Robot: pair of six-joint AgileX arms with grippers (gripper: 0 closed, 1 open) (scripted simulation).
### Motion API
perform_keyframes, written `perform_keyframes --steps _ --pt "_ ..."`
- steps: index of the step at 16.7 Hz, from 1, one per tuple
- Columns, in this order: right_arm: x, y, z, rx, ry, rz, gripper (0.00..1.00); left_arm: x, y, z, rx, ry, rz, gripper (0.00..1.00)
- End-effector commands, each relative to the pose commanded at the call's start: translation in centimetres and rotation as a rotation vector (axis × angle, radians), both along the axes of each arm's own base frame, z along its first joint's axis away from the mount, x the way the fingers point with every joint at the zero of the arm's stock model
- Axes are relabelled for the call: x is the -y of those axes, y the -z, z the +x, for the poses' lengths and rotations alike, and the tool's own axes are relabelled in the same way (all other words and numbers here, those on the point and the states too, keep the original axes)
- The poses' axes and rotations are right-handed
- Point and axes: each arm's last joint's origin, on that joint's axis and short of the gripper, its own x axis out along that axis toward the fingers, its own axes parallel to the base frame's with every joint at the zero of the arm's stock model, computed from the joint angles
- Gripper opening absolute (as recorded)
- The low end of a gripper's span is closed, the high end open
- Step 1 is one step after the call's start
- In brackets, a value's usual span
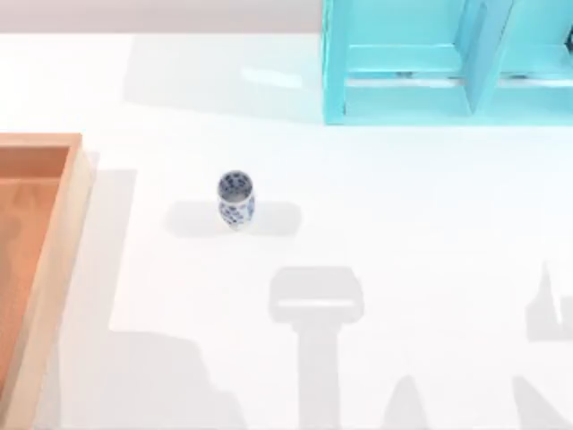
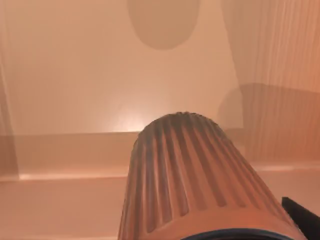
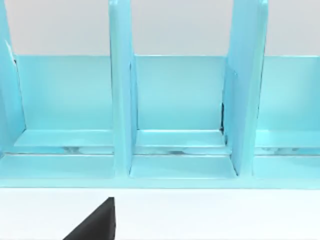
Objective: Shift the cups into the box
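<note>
Brown cup [image 2: 200, 180] over box [image 2: 75, 75] floor, close to left wrist camera; left claw's grip unclear. Patterned cup [image 1: 236, 199] upright on table [image 1: 403, 224], right of box.

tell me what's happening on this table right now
Cups are being moved into the large shallow light orange-brown wooden box at the table's left edge. The left wrist view looks along a ribbed reddish-brown tumbler, close to the camera, with the box's wooden floor and walls behind it. The small white tumbler with blue pattern stands upright on the white table, outside the box. The right wrist view faces the turquoise shelf unit at the table's far side.
</note>
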Motion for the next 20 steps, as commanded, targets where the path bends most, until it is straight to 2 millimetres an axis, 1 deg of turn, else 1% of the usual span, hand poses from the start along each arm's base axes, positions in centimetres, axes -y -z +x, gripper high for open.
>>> perform_keyframes --steps 2,6,19,20 --pt "0.0 0.0 0.0 0.0 0.0 0.0 1.0 -0.09 1.21 -0.12 -0.002 -0.001 -0.002 0.0" --pt "0.0 0.0 0.0 0.0 0.0 0.0 1.0 -0.13 1.41 -0.13 -0.004 -0.001 -0.003 0.0" --pt "0.0 0.0 0.0 0.0 0.0 0.0 1.0 -0.13 1.41 -0.13 -0.004 -0.001 -0.003 0.98" --pt "0.0 0.0 0.0 0.0 0.0 0.0 1.0 -0.13 1.41 -0.13 -0.004 -0.001 -0.003 1.0"
